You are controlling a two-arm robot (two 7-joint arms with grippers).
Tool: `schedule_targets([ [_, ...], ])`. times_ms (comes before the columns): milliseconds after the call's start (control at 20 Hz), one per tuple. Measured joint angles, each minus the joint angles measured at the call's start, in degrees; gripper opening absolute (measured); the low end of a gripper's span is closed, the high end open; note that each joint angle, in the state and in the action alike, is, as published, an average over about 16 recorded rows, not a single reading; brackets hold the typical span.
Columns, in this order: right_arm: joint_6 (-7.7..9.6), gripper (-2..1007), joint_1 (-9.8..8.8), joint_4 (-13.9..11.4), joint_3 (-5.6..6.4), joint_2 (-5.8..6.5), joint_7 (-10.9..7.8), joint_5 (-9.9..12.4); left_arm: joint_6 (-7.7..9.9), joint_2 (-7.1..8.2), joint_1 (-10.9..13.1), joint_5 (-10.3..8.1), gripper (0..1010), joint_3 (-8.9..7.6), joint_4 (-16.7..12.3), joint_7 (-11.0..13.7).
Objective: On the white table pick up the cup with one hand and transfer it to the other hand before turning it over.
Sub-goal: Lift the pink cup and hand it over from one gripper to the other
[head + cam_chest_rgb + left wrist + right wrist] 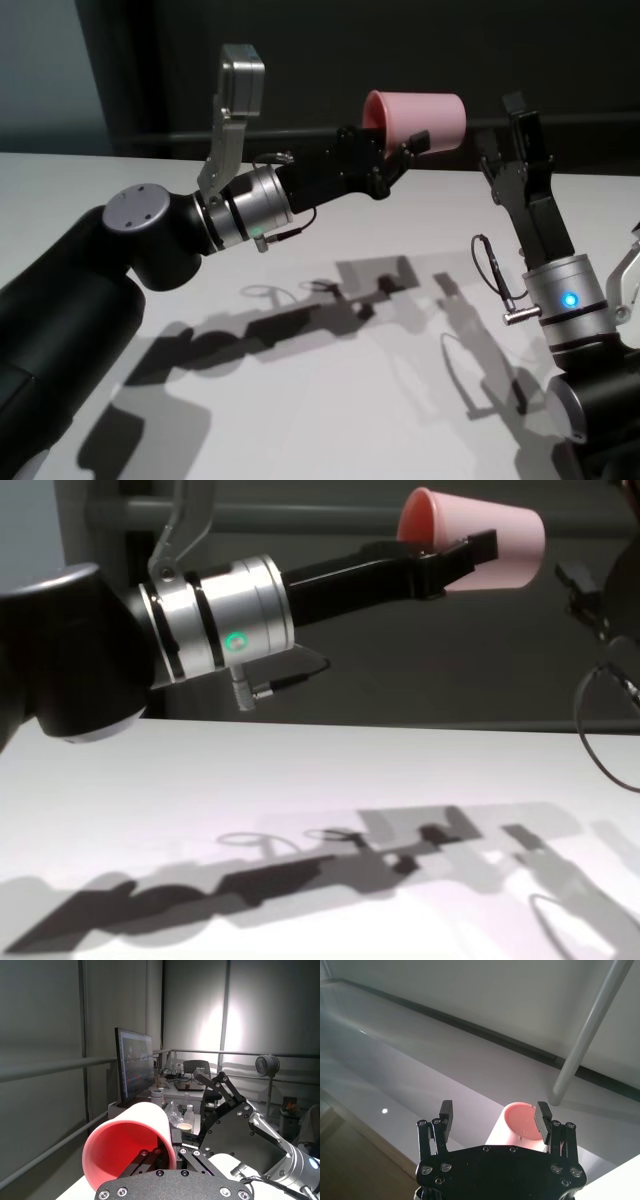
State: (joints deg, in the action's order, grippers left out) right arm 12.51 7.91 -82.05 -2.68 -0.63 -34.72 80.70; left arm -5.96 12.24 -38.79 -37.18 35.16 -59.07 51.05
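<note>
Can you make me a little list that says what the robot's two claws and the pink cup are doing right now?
cup: pink cup lying on its side in the air, above the white table
left claw: left claw shut on the cup's rim, one finger inside the cup
right claw: right claw open, lined up with the cup's closed bottom end, not gripping it
handover: not yet done
cup turned over: not yet
</note>
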Motion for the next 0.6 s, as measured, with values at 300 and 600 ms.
schedule_targets([
  [300,-0.21,1002,1.51,1.5,-0.54,0.10,-0.74,1.1,0.00,0.00,0.0,0.00,51,0.00,0.0,0.0],
  [600,-0.48,1002,3.16,4.3,-1.17,0.19,-1.45,2.3,0.00,0.00,0.0,0.00,51,0.00,0.0,0.0],
])
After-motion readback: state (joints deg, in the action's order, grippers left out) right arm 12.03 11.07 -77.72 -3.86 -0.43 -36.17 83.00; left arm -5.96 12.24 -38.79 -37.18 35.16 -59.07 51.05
